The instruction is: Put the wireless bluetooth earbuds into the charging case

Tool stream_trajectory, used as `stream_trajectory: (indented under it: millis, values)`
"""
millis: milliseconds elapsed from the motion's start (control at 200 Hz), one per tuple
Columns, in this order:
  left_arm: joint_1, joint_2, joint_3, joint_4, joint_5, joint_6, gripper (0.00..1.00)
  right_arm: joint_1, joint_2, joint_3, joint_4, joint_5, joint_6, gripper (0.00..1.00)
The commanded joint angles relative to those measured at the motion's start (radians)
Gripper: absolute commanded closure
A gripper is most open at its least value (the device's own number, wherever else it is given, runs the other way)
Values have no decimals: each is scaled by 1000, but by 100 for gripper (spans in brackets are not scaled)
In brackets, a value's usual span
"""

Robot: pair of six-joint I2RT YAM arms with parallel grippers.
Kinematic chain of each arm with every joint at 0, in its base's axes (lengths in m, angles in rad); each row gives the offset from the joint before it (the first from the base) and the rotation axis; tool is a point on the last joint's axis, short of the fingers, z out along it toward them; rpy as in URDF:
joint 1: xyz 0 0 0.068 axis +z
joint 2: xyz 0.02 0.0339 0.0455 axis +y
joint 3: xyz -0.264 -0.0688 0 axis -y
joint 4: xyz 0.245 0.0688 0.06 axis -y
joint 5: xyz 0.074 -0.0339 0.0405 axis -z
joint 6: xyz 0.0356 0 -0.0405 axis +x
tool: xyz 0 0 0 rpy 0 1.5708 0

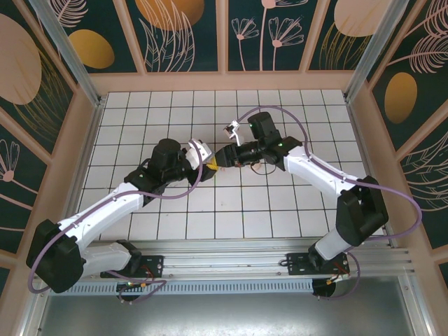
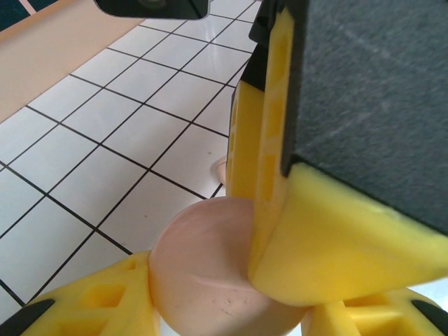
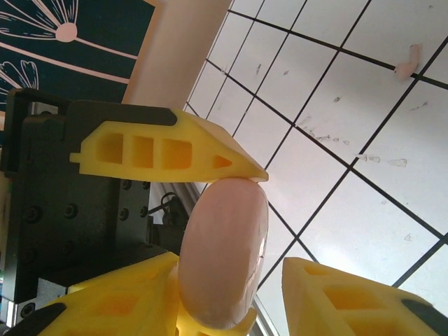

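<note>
The charging case (image 2: 203,280) is a round, flat, pale-pink puck held above the tiles where the two arms meet. My left gripper (image 2: 224,308) is shut on it, one yellow finger on each side of its rim. In the right wrist view the charging case (image 3: 224,245) stands edge-on. My right gripper (image 3: 231,266) is open round it: its left finger (image 3: 112,301) lies against one face, and a gap shows before the other finger (image 3: 350,294). One tiny pink earbud (image 3: 408,61) lies on a tile beyond. A small pink piece (image 2: 220,168) rests on the floor behind the case.
From above, my left gripper (image 1: 212,162) and right gripper (image 1: 227,157) meet tip to tip over the middle of the white tiled floor (image 1: 175,112). Wooden walls (image 1: 84,140) and metal posts enclose it. The right gripper's finger (image 2: 336,238) overlaps the case's face.
</note>
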State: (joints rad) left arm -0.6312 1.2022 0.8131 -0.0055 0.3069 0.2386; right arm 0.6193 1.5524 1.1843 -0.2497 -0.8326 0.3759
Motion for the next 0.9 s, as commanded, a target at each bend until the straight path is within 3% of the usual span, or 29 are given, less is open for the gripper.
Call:
stream_trajectory:
  millis: [0,170,250,556,896]
  values:
    - [-7,-17,17,34,20,-15,59,11,12,23,21,-17,0,58]
    - [-7,-15,23,30,18,-20,56,10,11,20,32,-24,-4,74]
    - [-6,-10,28,20,12,-24,50,9,-2,14,39,-17,-19,79]
    - [-7,15,65,-25,35,-39,42,-40,-121,-89,104,41,-92,83]
    - [-7,29,92,-42,109,-35,38,-67,-259,-198,138,34,-282,83]
